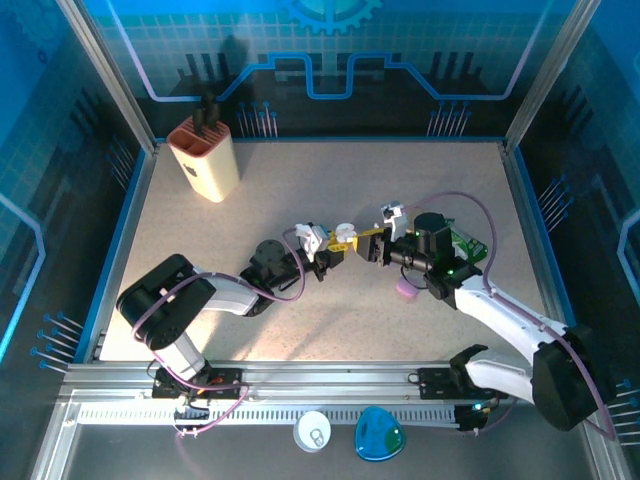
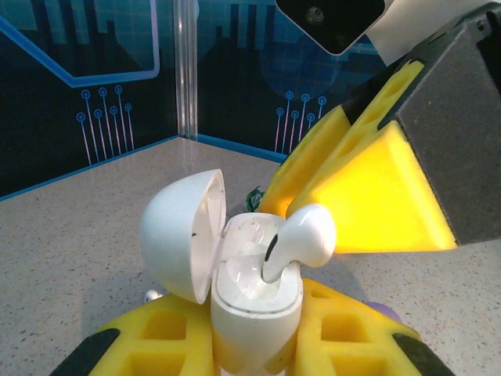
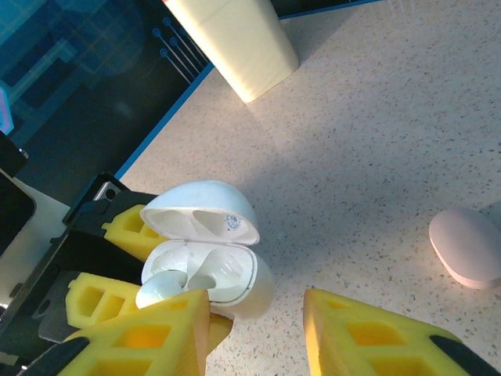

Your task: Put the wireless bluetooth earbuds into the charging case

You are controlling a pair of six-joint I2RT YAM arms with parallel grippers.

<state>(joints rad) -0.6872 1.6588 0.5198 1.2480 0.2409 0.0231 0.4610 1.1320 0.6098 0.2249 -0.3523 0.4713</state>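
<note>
Beige speckled tabletop (image 1: 300, 190) filled the overhead view, boxed in by blue-lit walls (image 1: 330, 60) printed with circuit lines. The left gripper (image 1: 335, 248) and right gripper (image 1: 372, 243) met nose to nose near the middle, with the white charging case (image 1: 345, 232) between them. A cream slotted holder (image 1: 205, 165) stood far beyond the left gripper. A pale pebble-shaped case (image 1: 407, 290) lay just under the right arm, behind its gripper, and a green board (image 1: 468, 245) sat beside that wrist. Behind both bases, a white disc (image 1: 313, 432) and a blue dome (image 1: 378, 435) rested on the front ledge.

From the left wrist, the left gripper (image 2: 254, 337) was clamped on the charging case (image 2: 254, 301), which stood upright with its lid swung open to the left. A white earbud (image 2: 301, 239) had its stem down in the case's right-hand well, with its head poking above the rim. The right gripper's yellow foam pad (image 2: 368, 196) loomed just behind the bud. The table (image 2: 70, 235) ran back to dark blue panels.

From the right wrist, the right gripper (image 3: 254, 301) had its jaws spread apart, gripping nothing. The earbud (image 3: 160, 286) lay in the open case (image 3: 227, 274) just ahead of its left finger. The holder (image 3: 235, 39) stood far ahead on the table (image 3: 352, 141), and the pebble-shaped case (image 3: 470, 247) lay off to the right.
</note>
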